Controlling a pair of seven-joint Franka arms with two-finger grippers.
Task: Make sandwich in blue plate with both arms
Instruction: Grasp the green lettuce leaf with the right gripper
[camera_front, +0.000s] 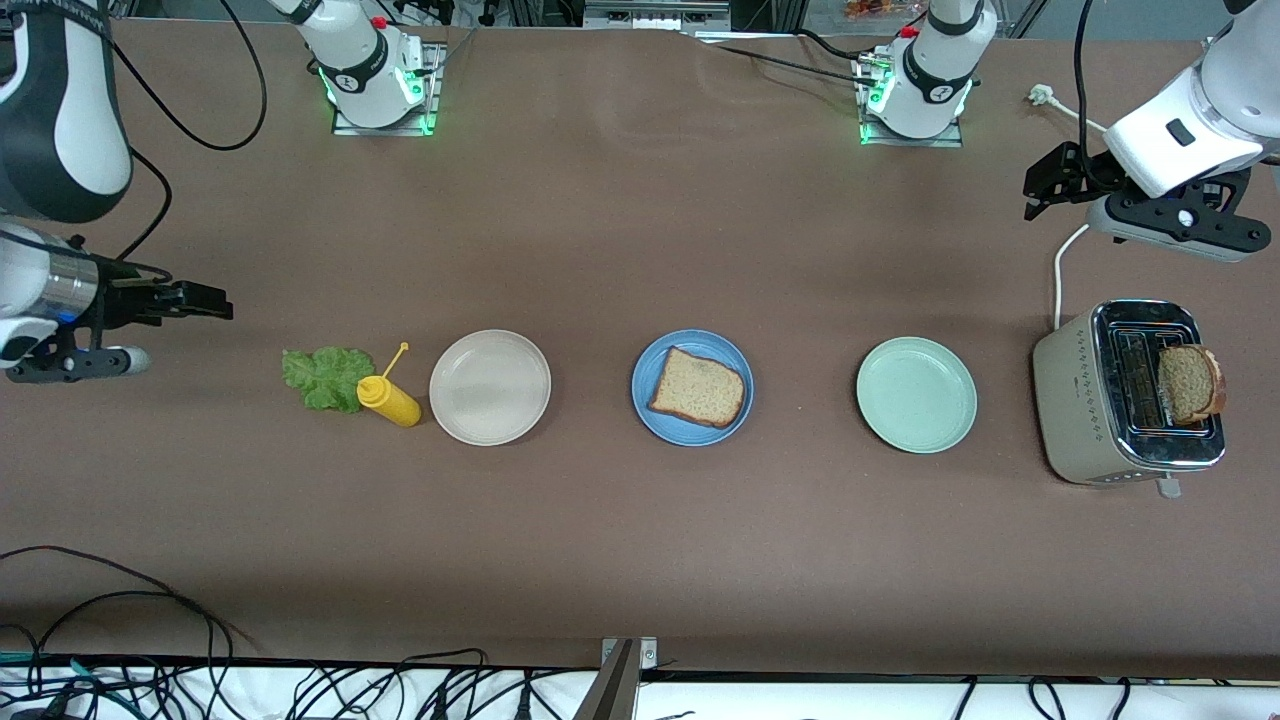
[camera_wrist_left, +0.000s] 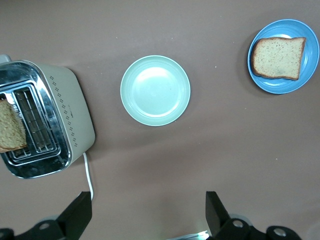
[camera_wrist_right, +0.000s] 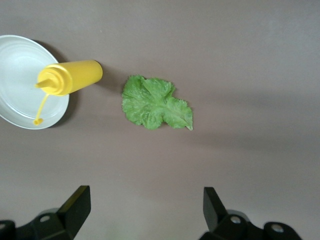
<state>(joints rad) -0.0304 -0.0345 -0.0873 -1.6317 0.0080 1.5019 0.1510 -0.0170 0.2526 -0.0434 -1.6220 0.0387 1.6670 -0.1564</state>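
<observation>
One brown toast slice (camera_front: 698, 387) lies on the blue plate (camera_front: 646, 395) at mid-table, well apart from both grippers. The left gripper (camera_wrist_left: 149, 212) hangs wide open over bare table by the toaster (camera_front: 1075, 400), where a second slice (camera_front: 1189, 383) stands half hidden in a slot. The right gripper (camera_wrist_right: 145, 210), also wide, hovers near the ruffled lettuce leaf (camera_wrist_right: 155, 103), which the yellow bottle (camera_front: 390, 398) partly covers in the front view.
</observation>
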